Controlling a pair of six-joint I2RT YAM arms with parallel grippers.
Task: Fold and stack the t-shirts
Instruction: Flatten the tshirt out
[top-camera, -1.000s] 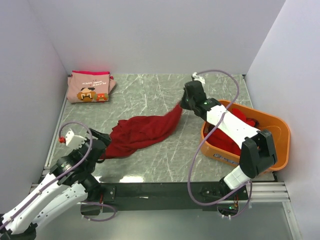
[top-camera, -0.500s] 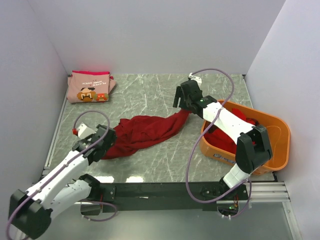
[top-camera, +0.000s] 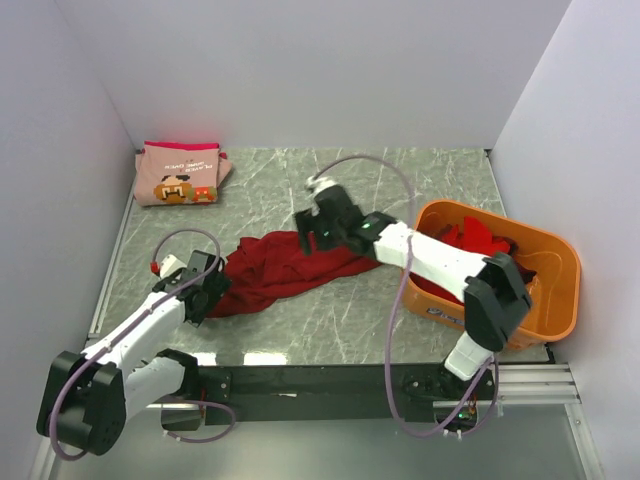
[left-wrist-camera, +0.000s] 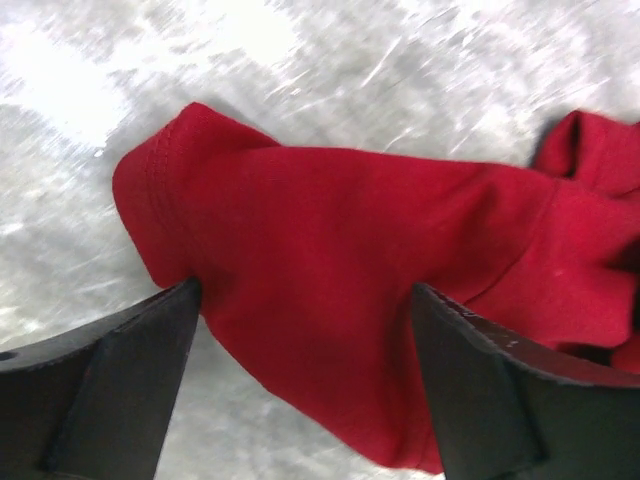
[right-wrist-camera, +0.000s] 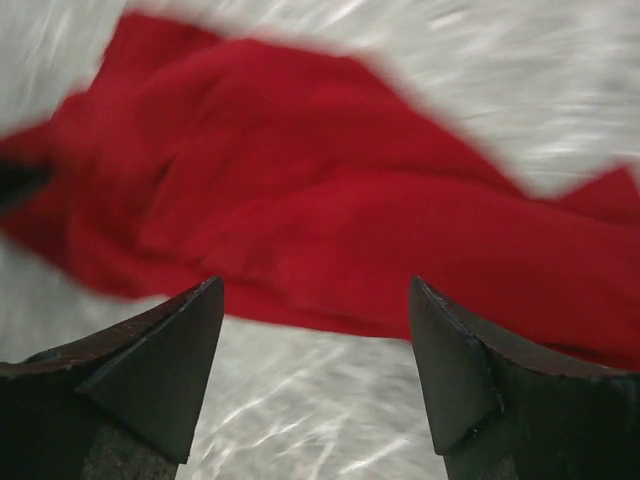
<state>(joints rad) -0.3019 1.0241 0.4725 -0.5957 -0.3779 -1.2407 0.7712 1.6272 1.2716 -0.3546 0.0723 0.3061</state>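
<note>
A crumpled dark red t-shirt (top-camera: 285, 262) lies in the middle of the marble table (top-camera: 300, 180). My left gripper (top-camera: 210, 290) is open at the shirt's left end. In the left wrist view a fold of that shirt (left-wrist-camera: 330, 250) lies between the spread fingers, ungripped. My right gripper (top-camera: 308, 232) hangs open over the shirt's upper right part. In the right wrist view the shirt (right-wrist-camera: 300, 200) is spread just beyond the fingertips (right-wrist-camera: 200, 320), with nothing between them. A folded pink t-shirt (top-camera: 180, 172) with a moustached face print rests at the back left corner.
An orange plastic tub (top-camera: 545, 300) stands at the right with more dark red t-shirts (top-camera: 478, 240) inside, and the right arm reaches across its near left corner. White walls close off the back and both sides of the table.
My right gripper opened, let go of the shirt's right end and swung left over the shirt, which dropped flat. My left arm lowered to the shirt's left end.
</note>
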